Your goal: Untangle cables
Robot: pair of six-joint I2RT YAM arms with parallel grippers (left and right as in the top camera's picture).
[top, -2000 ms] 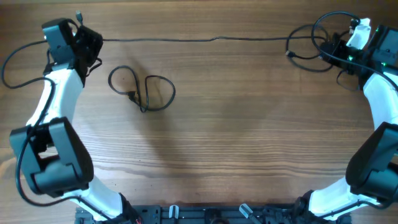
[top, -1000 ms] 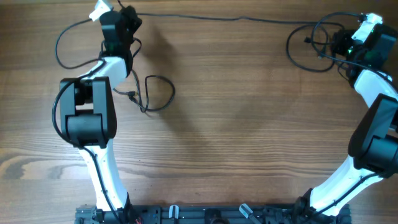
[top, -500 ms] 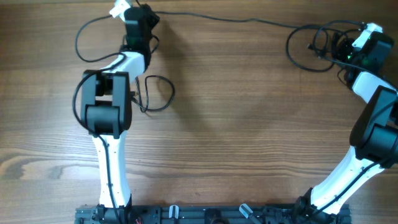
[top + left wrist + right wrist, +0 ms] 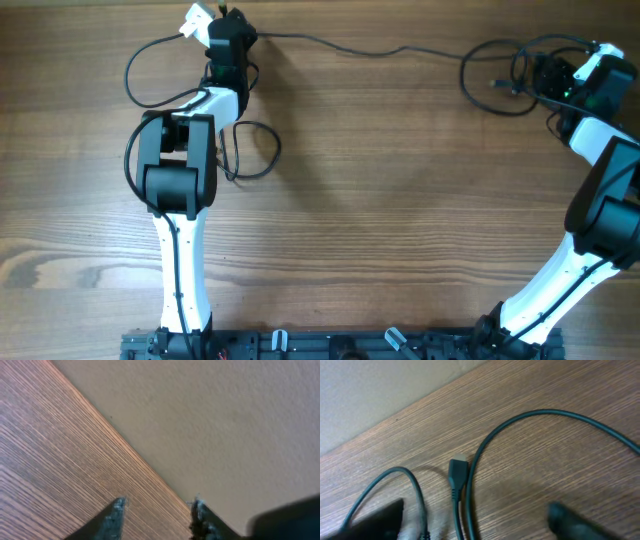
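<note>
A long thin black cable [image 4: 350, 45] lies slack along the far side of the table, from beside my left gripper [image 4: 232, 20] to loose loops [image 4: 490, 75] at the right. In the left wrist view my left gripper [image 4: 157, 510] is open over the table's far edge, with nothing between its fingers. My right gripper [image 4: 530, 78] hovers over the loops. The right wrist view shows my right gripper [image 4: 472, 519] wide open, with a plug [image 4: 456, 471] and a curved cable [image 4: 530, 414] lying between its fingers, unheld. A shorter cable [image 4: 255, 150] lies coiled beside the left arm.
The table's far edge [image 4: 150, 472] runs diagonally just ahead of the left fingers, with a beige surface beyond it. The left arm's own thick wire [image 4: 135, 80] loops out over the table. The arms' base rail [image 4: 330, 345] sits at the near edge.
Both grippers have opened. The long cable has dropped from the left gripper and gone slack and wavy. Its plug end now lies loose under the right gripper. The arms have shifted well across and lower.
</note>
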